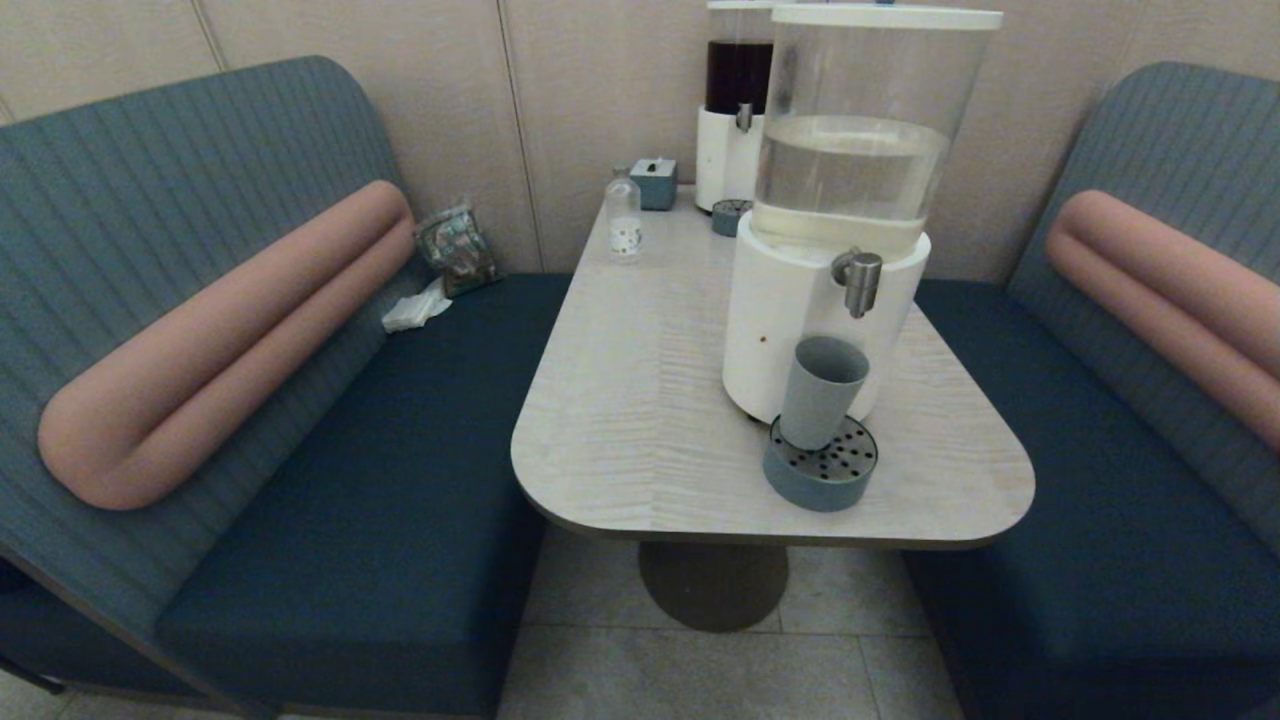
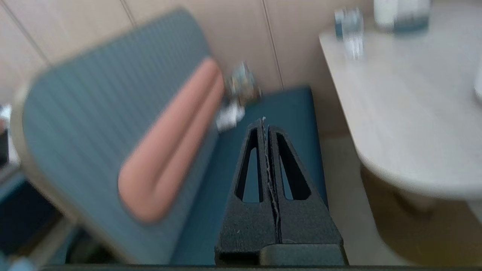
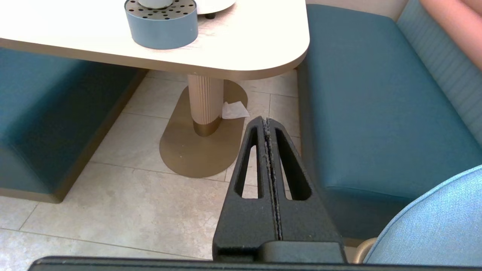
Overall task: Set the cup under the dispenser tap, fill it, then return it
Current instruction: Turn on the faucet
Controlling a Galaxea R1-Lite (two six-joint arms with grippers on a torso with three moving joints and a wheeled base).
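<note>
The grey-blue cup (image 1: 820, 390) stands upright on a round perforated drip tray (image 1: 822, 465), close below the brushed-silver tap (image 1: 860, 280) of the large white-based dispenser (image 1: 790, 330) with clear liquid. Neither arm shows in the head view. My left gripper (image 2: 263, 119) is shut and empty, held level in front of the left bench, off the table's side. My right gripper (image 3: 266, 119) is shut and empty, held about level in front of the table and the right bench. The drip tray (image 3: 162, 23) shows at the table's front in the right wrist view.
A small clear bottle (image 1: 624, 225), a tissue box (image 1: 655, 182) and a dark-liquid dispenser (image 1: 735, 110) stand at the table's (image 1: 640, 400) far end. Blue benches flank the table. Its pedestal (image 3: 205, 105) stands on a tiled floor with a scrap of paper (image 3: 234, 110).
</note>
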